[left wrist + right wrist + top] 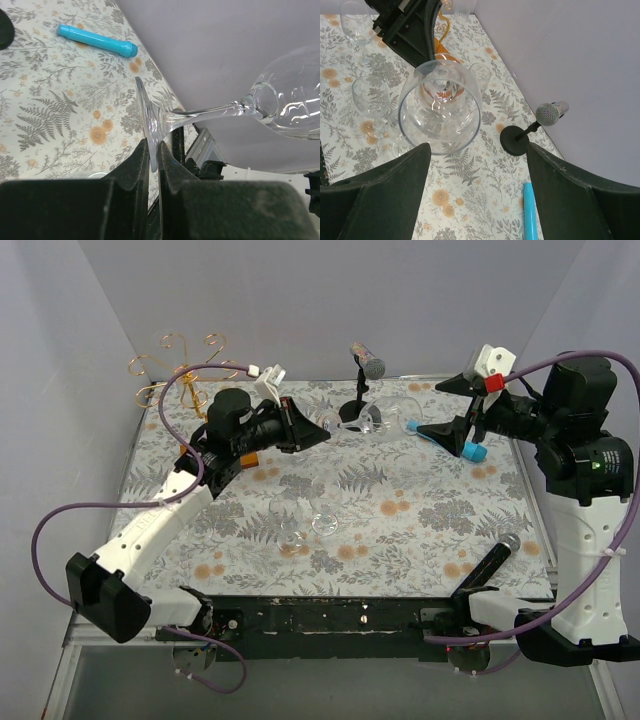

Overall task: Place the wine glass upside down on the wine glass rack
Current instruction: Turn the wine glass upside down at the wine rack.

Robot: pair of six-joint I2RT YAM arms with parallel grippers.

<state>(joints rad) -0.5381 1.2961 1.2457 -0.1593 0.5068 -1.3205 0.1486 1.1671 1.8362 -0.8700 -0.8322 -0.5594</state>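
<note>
The clear wine glass (375, 421) lies level in the air over the far middle of the table. My left gripper (154, 150) is shut on the edge of its round foot (149, 125), and the stem leads off to the bowl (295, 100). In the right wrist view the bowl's open rim (440, 112) faces the camera. My right gripper (478, 150) stands wide open just short of that rim, touching nothing. The gold wire wine glass rack (185, 365) stands at the far left corner, behind the left arm.
Two more wine glasses (325, 515) (290, 510) stand mid-table. A small black microphone stand (365, 370) is at the far middle, with a blue tube (445, 440) lying under the right gripper. Another microphone (500, 550) lies near the front right edge.
</note>
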